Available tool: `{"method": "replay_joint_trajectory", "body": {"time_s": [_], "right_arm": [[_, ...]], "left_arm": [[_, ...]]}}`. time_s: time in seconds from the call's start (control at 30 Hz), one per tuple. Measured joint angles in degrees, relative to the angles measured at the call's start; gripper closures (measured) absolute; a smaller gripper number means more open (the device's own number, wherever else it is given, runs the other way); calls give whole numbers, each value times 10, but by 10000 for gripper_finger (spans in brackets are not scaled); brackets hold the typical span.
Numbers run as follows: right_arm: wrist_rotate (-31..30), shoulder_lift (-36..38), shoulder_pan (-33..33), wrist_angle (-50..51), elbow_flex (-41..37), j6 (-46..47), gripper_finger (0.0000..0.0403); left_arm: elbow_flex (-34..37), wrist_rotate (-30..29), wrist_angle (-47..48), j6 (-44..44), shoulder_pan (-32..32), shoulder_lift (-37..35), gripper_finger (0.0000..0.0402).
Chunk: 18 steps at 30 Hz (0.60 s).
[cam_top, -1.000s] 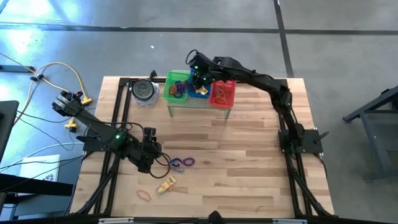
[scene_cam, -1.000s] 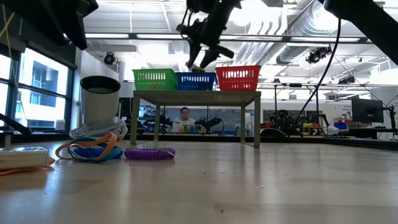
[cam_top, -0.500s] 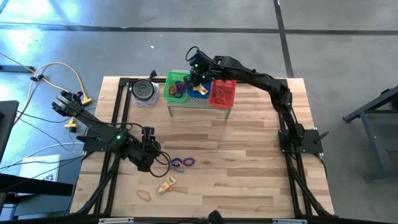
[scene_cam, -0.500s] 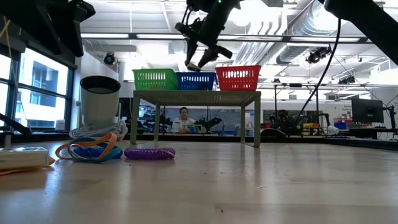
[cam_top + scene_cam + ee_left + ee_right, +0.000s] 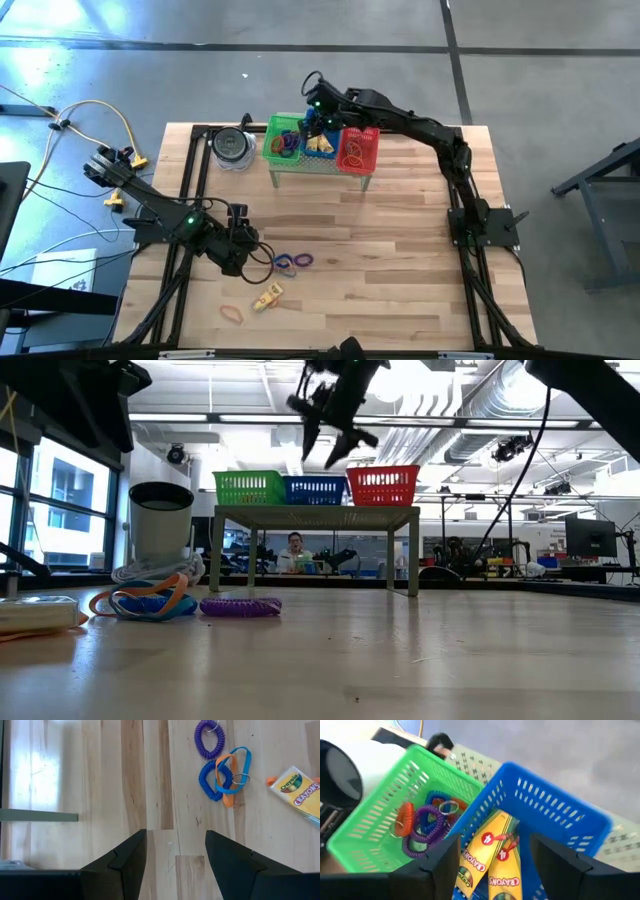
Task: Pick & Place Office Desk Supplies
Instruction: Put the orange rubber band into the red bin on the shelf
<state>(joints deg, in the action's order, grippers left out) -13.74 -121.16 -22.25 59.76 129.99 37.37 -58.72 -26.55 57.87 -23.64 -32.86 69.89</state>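
Right gripper (image 5: 331,440): above the blue basket (image 5: 555,815), fingers spread, holding nothing. 2 yellow crayon boxes (image 5: 490,860) lie in that basket. Green basket (image 5: 380,820): purple coil loop (image 5: 422,832) and orange one (image 5: 405,817).

Left gripper (image 5: 175,862): well above the table (image 5: 400,260), fingers spread, empty. Near it lie a purple coil (image 5: 210,739), a blue coil (image 5: 210,779), a crayon box (image 5: 300,792).

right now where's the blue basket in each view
high view: blue basket, middle of three, under the right claw
low view: on the small table
left wrist view: not in it
right wrist view: centre-right, crayon boxes inside
shared landmark: green basket beside it
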Motion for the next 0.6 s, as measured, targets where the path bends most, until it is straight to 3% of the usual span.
{"method": "replay_joint_trajectory", "body": {"time_s": [0.3,0.47,0.6], "right_arm": [[-58,65,76,-30,1,-59,171],[-108,100,165,-6,2,-58,171],[-170,109,257,81,1,11,172]], "left_arm": [[0,10,0,-18,-3,0,208],[0,12,-5,-20,-21,0,208],[15,8,-64,-21,-39,0,208]]}}
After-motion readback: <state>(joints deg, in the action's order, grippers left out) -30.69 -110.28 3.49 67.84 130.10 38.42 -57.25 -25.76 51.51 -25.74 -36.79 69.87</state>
